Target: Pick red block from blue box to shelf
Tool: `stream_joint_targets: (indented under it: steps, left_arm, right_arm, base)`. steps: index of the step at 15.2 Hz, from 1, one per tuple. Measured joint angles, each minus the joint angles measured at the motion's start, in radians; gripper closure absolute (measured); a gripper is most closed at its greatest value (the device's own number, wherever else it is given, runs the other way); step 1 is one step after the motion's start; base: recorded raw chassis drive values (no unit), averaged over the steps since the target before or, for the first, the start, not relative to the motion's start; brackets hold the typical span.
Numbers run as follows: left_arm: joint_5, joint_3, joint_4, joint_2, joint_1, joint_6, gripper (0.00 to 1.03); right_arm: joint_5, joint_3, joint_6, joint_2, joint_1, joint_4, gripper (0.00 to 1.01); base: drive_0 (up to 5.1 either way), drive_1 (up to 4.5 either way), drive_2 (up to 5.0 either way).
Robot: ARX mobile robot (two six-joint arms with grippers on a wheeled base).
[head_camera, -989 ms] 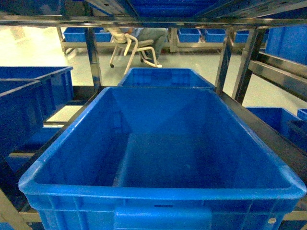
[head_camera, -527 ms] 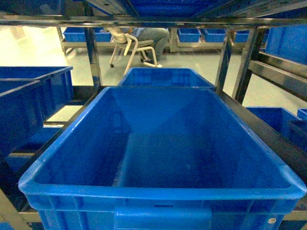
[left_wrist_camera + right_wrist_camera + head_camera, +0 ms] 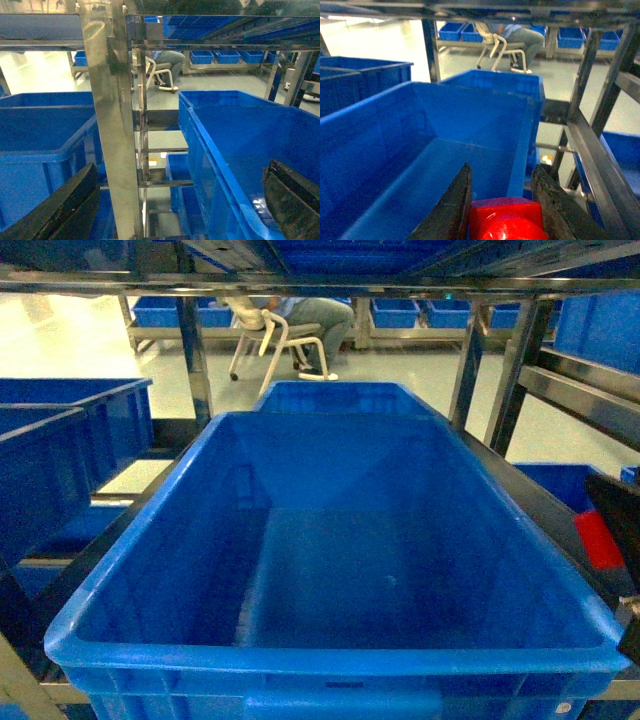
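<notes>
small glossy red plastic block [image 3: 506,220] pinched upright between dark fingers, beside the grey steel rack [image 3: 600,150].

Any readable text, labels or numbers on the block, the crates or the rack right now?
None readable.
Red block, held in the right gripper: no visible print.
Large blue crate: a faint embossed mark on its front wall, too blurred to read.
Shelf posts: bare metal.

Strong blue cast, soft focus; bright glare on far floor [image 3: 70,330]; foreground dim.
</notes>
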Motion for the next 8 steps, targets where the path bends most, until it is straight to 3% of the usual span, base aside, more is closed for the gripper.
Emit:
stream_joint_targets:
  steps: [4, 8]
  left_arm:
    - [0.000, 0.000, 0.000, 0.000, 0.000, 0.000, 0.05]
    - [0.000, 0.000, 0.000, 0.000, 0.000, 0.000, 0.05]
  right_arm:
    - [-0.031, 0.087, -0.024, -0.044, 0.037, 0.005, 0.72]
    - [-0.078, 0.222, -0.026, 0.112, 0.076, 0.004, 0.72]
  base:
    - [0.0, 0.00, 0.0]
    - [0.0, 0.00, 0.0]
